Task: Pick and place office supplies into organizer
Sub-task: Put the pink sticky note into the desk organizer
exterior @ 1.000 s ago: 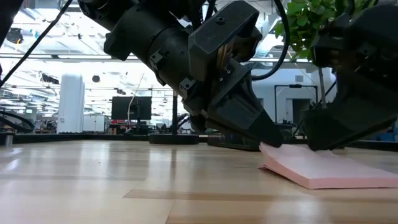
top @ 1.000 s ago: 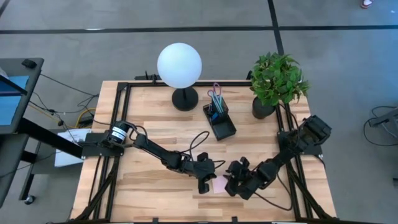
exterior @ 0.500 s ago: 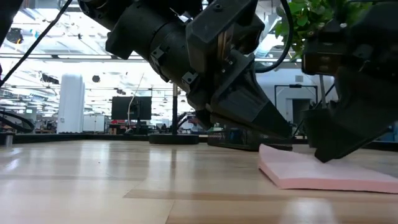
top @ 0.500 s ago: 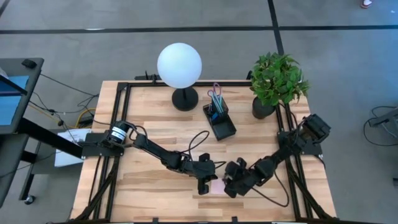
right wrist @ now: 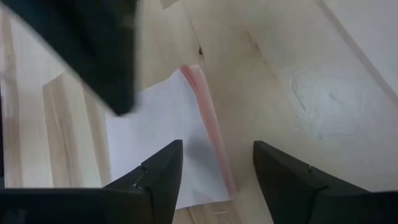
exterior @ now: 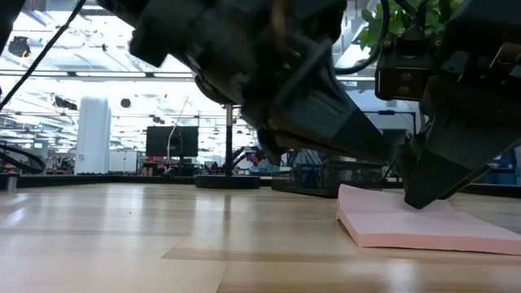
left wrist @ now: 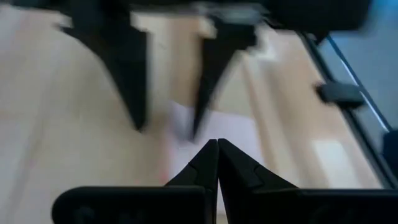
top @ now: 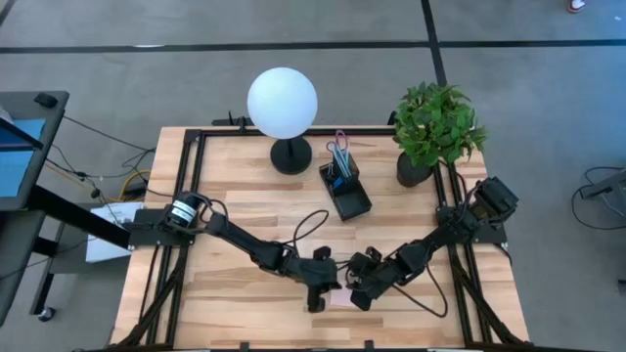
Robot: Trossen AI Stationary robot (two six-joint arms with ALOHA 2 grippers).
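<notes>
1. Black and rectangular, the organizer [top: 344, 189] stands in the upper middle of the high view. Its taller cup section holds purple-handled scissors [top: 339, 150] and thin pens [top: 335, 176]; what lies in the lower tray section cannot be told.
2. Left of the organizer in the high view is a lamp [top: 283, 106] with a white globe on a black round base. At upper right is a leafy plant [top: 436, 124] in a dark pot.
3. The wooden table [top: 235, 200] has a black frame along its edges. Bare wood lies open across the middle of the high view, between the organizer and the two grippers at the bottom centre.
4. The pink sticky-note pad [exterior: 411, 224] lies flat on the table near its bottom edge in the high view, well apart from the organizer. In the low view it is a thick pink block at lower right, with pale top and pink side.
5. The left gripper [top: 316, 294] sits just left of the pad in the high view. Its wrist view shows the fingers pressed together over the pad's edge, holding nothing.
6. The right gripper [top: 360, 292] is just right of the pad. Its jaws are spread, and in the right wrist view one finger [right wrist: 158, 180] is over the pad while the other is beyond the pad's pink edge.
</notes>
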